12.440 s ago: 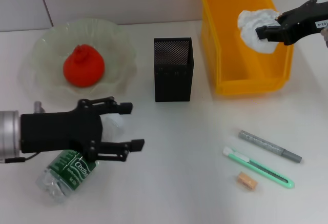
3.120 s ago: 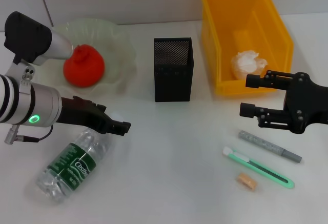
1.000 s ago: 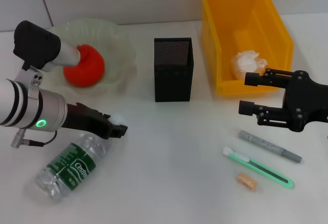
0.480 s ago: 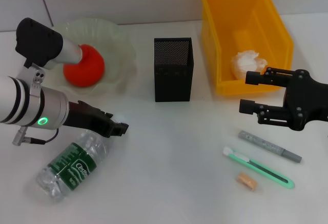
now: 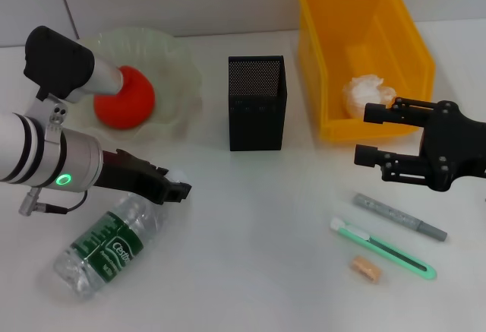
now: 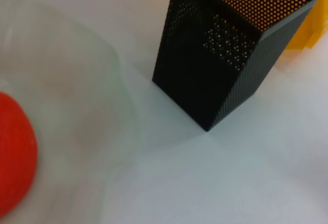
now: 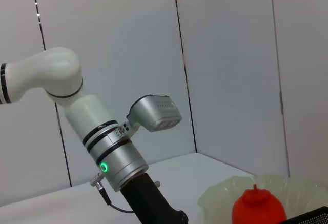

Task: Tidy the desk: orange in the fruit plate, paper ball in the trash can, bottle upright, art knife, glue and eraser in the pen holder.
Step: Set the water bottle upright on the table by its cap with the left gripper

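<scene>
Eraser (image 5: 365, 268): I see it nearest, beside art knife (image 5: 383, 249) and glue (image 5: 400, 216).
Bottle (image 5: 108, 244): lying flat.
Left gripper (image 5: 173, 188): at bottle's neck; grip, I cannot tell.
Right gripper (image 5: 366, 134): spread wide, empty.
Pen holder (image 5: 257, 102): upright.
Orange (image 5: 124, 98): in fruit plate (image 5: 171, 62).
Paper ball (image 5: 366, 95): inside trash can (image 5: 334, 32).

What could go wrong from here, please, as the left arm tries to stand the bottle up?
The bottle lies on its side, round and clear, so it could roll away from the left gripper at its cap end. Swinging it upright could knock the fruit plate holding the orange nearby. The open right gripper hovers above the glue and art knife, which lie close together, so a descent might nudge both.
</scene>
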Robot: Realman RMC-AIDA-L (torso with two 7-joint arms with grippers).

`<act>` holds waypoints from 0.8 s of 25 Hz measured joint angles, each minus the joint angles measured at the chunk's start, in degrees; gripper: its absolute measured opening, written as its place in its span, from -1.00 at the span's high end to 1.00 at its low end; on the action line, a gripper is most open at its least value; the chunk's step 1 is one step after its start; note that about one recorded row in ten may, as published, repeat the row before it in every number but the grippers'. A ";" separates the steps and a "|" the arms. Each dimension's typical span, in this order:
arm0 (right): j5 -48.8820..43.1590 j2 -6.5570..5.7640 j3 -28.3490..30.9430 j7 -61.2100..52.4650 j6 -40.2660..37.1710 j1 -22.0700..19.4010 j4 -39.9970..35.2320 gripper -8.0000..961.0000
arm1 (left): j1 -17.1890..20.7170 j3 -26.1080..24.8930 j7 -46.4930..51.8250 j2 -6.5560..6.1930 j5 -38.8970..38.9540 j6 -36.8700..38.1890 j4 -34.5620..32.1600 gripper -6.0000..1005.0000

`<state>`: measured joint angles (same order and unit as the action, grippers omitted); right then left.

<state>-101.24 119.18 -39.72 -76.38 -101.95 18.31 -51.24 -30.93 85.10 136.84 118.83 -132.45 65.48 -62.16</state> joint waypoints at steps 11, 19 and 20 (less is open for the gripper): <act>0.01 0.00 0.17 0.00 0.20 -0.01 -0.13 -0.45 | 0.54 0.64 0.00 0.00 0.25 1.52 -2.85 0.12; 0.06 0.00 0.17 0.00 0.49 0.14 0.00 -0.45 | 1.26 0.68 0.00 -0.08 0.38 1.53 -4.76 0.12; 0.07 0.00 0.17 0.00 0.54 0.15 0.00 -0.45 | 1.26 0.68 0.00 -0.08 0.41 1.59 -5.09 0.12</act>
<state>-101.17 119.18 -39.55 -76.38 -101.42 18.45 -51.24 -29.67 85.78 136.84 118.74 -132.04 67.07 -67.24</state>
